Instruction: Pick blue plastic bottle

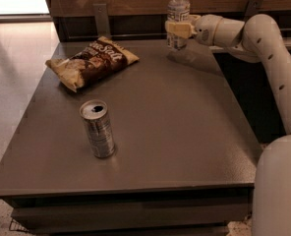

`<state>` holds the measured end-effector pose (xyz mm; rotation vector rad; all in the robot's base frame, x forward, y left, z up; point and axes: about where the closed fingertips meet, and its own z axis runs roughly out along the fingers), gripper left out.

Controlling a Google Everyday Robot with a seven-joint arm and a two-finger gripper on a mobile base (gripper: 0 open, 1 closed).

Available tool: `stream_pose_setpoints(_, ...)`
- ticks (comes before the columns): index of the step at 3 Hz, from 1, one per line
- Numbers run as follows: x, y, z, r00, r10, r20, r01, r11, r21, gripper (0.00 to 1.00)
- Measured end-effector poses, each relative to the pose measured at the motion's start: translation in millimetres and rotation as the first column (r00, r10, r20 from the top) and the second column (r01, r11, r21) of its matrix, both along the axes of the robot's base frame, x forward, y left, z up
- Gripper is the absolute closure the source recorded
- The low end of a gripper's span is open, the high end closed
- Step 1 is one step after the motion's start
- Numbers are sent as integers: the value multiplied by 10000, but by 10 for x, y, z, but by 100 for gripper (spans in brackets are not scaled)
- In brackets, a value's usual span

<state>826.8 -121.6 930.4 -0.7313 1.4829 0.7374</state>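
The blue plastic bottle [178, 9], small and clear with a white cap, is upright at the far edge of the dark grey counter [175, 132] with my pincer [177, 29] closed around its middle, so I judge it grasped and next due a steady straight lift.

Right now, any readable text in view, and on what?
"Salt": on the chip bag; the word before it is blurred.
On the bottle label: dark print, too blurred to read.
On the can: nothing readable.
The gripper, shut on the bottle at the table's far edge: no markings.
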Motion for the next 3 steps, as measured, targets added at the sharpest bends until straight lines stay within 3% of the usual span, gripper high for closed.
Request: stream_pose_setpoints(3,-298,-390,907,9846,-1056,1390,1128,9926,-452,100)
